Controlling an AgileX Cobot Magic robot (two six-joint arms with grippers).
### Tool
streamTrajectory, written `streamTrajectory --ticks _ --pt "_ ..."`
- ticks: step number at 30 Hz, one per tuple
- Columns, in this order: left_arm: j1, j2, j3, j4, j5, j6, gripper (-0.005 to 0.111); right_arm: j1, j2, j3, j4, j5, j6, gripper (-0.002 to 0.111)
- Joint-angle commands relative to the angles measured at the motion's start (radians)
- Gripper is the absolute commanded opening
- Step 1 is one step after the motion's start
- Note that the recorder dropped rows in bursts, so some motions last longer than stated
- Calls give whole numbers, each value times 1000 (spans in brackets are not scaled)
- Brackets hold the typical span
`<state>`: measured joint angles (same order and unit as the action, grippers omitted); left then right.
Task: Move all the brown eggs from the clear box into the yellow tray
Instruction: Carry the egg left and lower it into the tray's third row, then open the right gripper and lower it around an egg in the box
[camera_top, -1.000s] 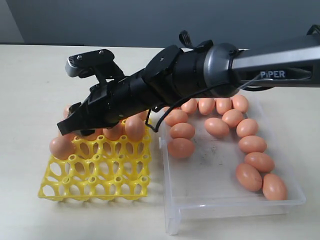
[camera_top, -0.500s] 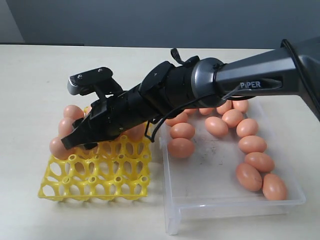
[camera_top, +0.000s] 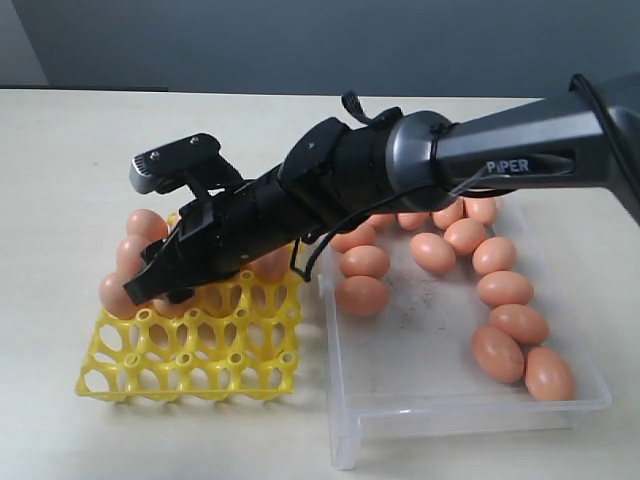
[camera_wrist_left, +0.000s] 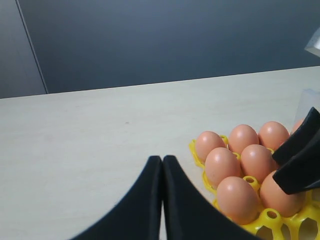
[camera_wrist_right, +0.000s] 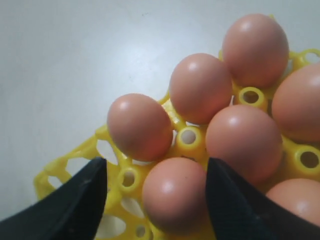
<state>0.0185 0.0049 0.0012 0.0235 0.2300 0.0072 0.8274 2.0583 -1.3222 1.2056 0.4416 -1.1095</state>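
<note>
Over the far-left corner of the yellow tray (camera_top: 200, 360), your right gripper (camera_top: 147, 286) is reaching across from the right side of the exterior view, its arm passing above the left end of the clear box (camera_top: 450, 412). You are holding its jaws wide: in the right wrist view the two black fingers (camera_wrist_right: 75, 200) are standing either side of one seated egg (camera_wrist_right: 175, 192). A strip of yellow lattice is showing between the egg and one finger. The other finger is sitting right at the egg's edge, and contact there I cannot tell. At least seven brown eggs (camera_wrist_right: 200, 87) are sitting in adjoining tray cups, clustered at the end of the tray nearest that gripper. The cups along the tray's near rows are showing open lattice. Tray and box are lying just beside each other on the pale table (camera_top: 60, 150), tray on the left. More eggs (camera_top: 505, 288) are lying loose in the box, some in a short column (camera_top: 362, 296) by the wall nearest the tray, the rest curving along the far and right walls. Your left gripper (camera_wrist_left: 162, 161) is hanging over bare table beside the tray, finger edges pressing together, gripping nothing.
</note>
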Motion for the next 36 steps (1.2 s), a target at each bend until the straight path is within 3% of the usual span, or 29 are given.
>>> streamTrajectory --ticks 1,3,7,10,12,15,24,36 --pt "-11 -5 -1 -1 -6 0 0 -2 -116 2 -224 9 174 57" --pt "-11 -5 -1 -1 -6 0 0 -2 -186 2 -391 17 343 57" --pt "-11 -5 -1 0 -5 0 0 -2 -299 0 -932 137 913 57" --pt "-11 -5 -1 0 -5 0 0 -2 -340 0 -1323 389 1254 57" --pt "-11 -5 -1 0 -5 0 0 -11 -339 0 -1524 598 1374 57" --pt "-11 -5 -1 0 -5 0 0 -76 -325 3 -1546 716 1380 57" --pt "-11 -5 -1 0 -5 0 0 -241 -245 24 -1487 509 1281 35" --pt "-11 -5 -1 0 -5 0 0 -268 -59 20 -1458 442 1206 44"
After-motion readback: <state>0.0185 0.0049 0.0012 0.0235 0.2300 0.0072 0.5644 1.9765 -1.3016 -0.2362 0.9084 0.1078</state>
